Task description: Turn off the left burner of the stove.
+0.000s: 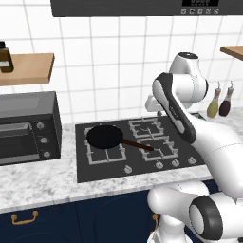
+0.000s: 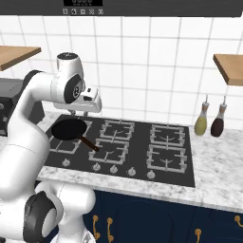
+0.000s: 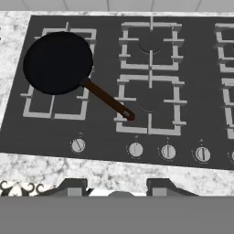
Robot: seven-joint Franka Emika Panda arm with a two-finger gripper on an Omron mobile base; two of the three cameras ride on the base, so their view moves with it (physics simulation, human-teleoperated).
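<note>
**Pincer Hovering Above the Stove, Knob Not Yet Engaged**

Pincer (image 3: 116,188) is hanging high over the front edge of the marble counter (image 3: 114,171), facing down at the stove (image 3: 105,132). Its two fingertips are standing apart with nothing between them.

The left burner (image 3: 57,98) is lying ahead and to the left of the pincer, under a black frying pan (image 3: 57,63) whose brown handle (image 3: 107,100) is reaching toward the middle grate. Directly below that burner, ahead-left of the pincer, the leftmost knob (image 3: 78,145) is sitting in the row of silver knobs.

Risks from this position:
- Four or more knobs are sitting close together in one line; descending straight down would probably be meeting a middle knob (image 3: 135,149) instead, leaving the wrong burner switched.
- A lateral approach made too far forward could be clipping the pan handle and shifting the pan.

The arm is folding sharply: the elbow is sitting low, away from the tiled wall, and the forearm is rising forward to the wrist, while the hand is pointing at the cooktop.
</note>
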